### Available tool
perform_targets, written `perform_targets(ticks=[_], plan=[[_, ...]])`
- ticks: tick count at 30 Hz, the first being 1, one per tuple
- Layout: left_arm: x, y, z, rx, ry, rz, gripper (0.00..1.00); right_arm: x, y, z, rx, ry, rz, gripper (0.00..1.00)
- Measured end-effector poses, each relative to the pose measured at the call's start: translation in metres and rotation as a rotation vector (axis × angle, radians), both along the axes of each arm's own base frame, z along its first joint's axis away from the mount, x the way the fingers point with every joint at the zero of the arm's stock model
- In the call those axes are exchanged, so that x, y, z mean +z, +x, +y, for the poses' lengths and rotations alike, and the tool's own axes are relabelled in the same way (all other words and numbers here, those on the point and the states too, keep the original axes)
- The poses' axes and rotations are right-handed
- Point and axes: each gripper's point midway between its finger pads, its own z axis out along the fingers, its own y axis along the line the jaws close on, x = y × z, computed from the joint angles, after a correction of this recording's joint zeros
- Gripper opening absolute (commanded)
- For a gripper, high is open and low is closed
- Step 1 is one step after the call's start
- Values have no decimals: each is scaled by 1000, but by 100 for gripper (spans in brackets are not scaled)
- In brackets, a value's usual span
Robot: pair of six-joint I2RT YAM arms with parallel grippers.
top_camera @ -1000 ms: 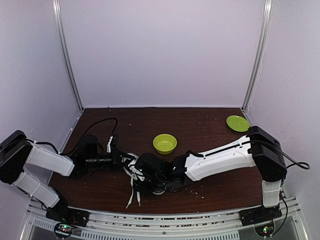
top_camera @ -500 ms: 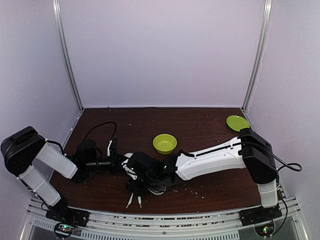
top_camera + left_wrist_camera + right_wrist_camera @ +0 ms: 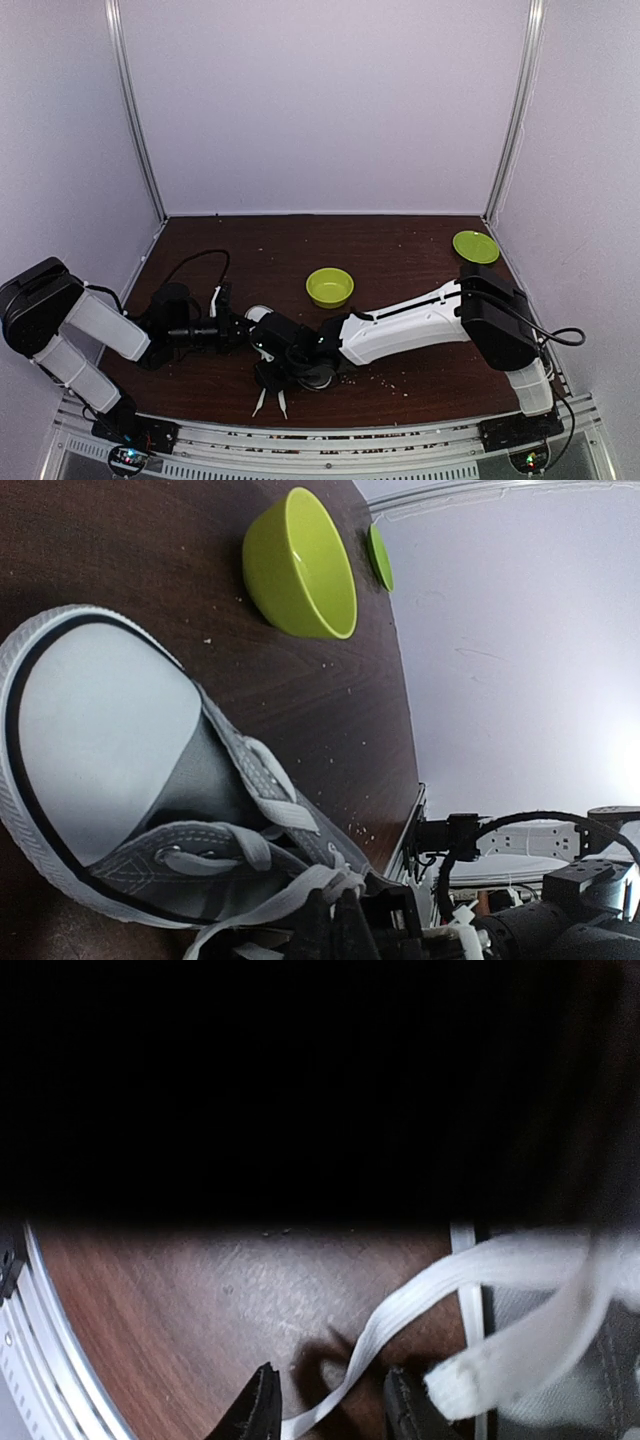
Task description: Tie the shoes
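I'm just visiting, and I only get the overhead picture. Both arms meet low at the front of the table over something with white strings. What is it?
Observer: The left wrist camera shows it close up. It is a grey sneaker with a white toe cap, sitting on the brown table.
Visitor: Is the right claw gripping a string?
Observer: Not yet. In its own camera the right gripper has its fingers apart, and a white lace passes between them.
Visitor: And the left one?
Observer: The left gripper is shut right at the laced part of the shoe. Whether it pinches a lace, I cannot tell.
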Motion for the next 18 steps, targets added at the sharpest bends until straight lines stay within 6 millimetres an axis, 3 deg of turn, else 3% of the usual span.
perform_targets(ticks=[4, 8, 18], plan=[[0, 3, -1, 1, 14, 1, 0, 0, 4, 5, -31, -1, 9, 23], [-3, 4, 0, 2, 28, 8, 0, -3, 9, 2, -74, -29, 3, 1], [0, 8, -4, -36, 80, -38, 0, -3, 9, -15, -90, -61, -10, 0]])
